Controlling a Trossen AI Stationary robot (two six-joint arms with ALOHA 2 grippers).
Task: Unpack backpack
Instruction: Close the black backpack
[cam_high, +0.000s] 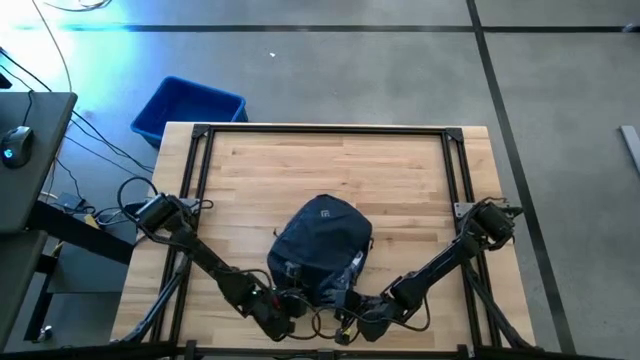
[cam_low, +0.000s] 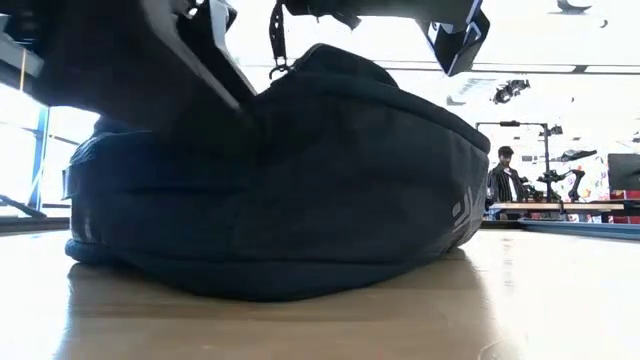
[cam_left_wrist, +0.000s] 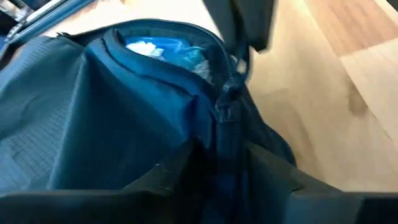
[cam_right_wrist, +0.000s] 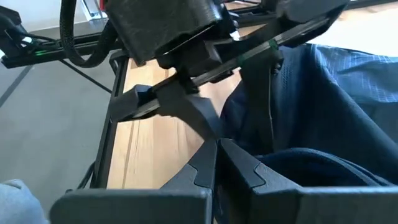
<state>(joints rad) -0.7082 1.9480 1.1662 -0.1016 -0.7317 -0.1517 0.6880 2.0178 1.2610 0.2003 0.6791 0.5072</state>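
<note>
High view looks straight down on the backpack (cam_high: 322, 245); low view faces it closely; both wrist views very near it

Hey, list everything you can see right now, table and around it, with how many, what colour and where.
backpack: one, dark navy, on the wooden table's near middle, its opening toward the arms, pale blue contents showing inside
table: one, light wood with a black frame, centre of the scene
bin: one, blue plastic, on the floor off the table's far left corner
computer mouse: one, dark, on a side desk at the left
person: one, dark clothing, standing in the room behind the table
left gripper: one, black, at the backpack's near left edge, by the opening
right gripper: one, black, fingers shut, at the backpack's near right edge against the fabric
</note>
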